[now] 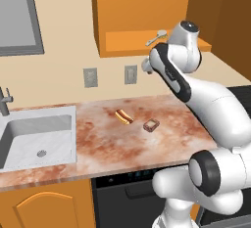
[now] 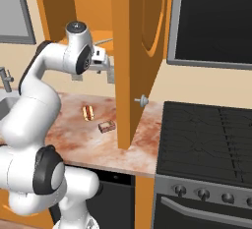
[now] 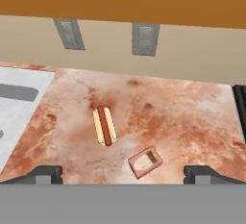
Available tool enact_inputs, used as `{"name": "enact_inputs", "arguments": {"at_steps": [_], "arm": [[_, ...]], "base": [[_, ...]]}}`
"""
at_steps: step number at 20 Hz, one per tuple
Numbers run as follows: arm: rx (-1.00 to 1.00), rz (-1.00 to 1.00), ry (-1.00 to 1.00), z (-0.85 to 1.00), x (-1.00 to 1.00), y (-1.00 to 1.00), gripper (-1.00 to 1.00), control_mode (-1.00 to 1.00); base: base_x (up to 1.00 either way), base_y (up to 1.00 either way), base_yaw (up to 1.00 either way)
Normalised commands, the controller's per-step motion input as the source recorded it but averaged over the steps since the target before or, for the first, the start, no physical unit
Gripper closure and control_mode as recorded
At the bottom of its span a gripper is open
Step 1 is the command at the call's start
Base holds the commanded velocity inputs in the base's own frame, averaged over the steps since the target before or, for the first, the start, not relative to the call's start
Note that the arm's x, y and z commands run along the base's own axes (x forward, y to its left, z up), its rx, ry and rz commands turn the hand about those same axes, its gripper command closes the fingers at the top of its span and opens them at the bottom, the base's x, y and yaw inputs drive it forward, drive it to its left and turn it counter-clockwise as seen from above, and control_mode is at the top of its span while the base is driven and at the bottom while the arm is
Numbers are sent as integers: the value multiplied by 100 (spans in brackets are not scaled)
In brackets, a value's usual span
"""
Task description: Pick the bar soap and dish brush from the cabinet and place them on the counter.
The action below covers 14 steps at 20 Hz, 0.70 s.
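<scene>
**Soap down on the counter, brush waiting on the shelf**

We have the bar soap (image 1: 151, 125) lying flat on the counter (image 1: 103, 148), just beside the hot dog (image 1: 124, 117) at roughly its 4 o'clock in the left base view. In the hand view the soap (image 3: 145, 161) lies near the lower middle, with the hot dog (image 3: 104, 126) at its 10 o'clock. It rests well clear of the sink (image 1: 29, 139), on open marble, which suits a finished drop: nothing crowds it and it cannot slide into the basin.

Our gripper (image 2: 109, 68) hangs high above the counter, just under the cabinet (image 1: 147, 11), with its jaws spread wide and nothing between them. The finger tips (image 3: 45, 174) stand far apart at the bottom of the hand view, with the soap showing on the counter between them.

The dish brush (image 1: 156, 37) lies on the cabinet's shelf, at about 11 o'clock from the arm's upper joint in the left base view, its handle toward the open front. The cabinet door (image 2: 140, 51) stands swung out, so the shelf is reachable.

We judge the first half of the task done. The hand sits raised and empty because the brush is next; its slim handle will call for a careful, centred pinch.
</scene>
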Motion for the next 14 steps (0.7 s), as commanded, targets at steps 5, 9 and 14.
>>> {"name": "enact_inputs", "arguments": {"at_steps": [5,9,14], "arm": [[-5,-18,-1,23,13,2,-100,-100],[-1,-17,-2,35,1,0,-100,-100],[0,-13,-2,41,0,0,-100,-100]], "base": [[0,0,0],[0,0,0],[0,0,0]]}}
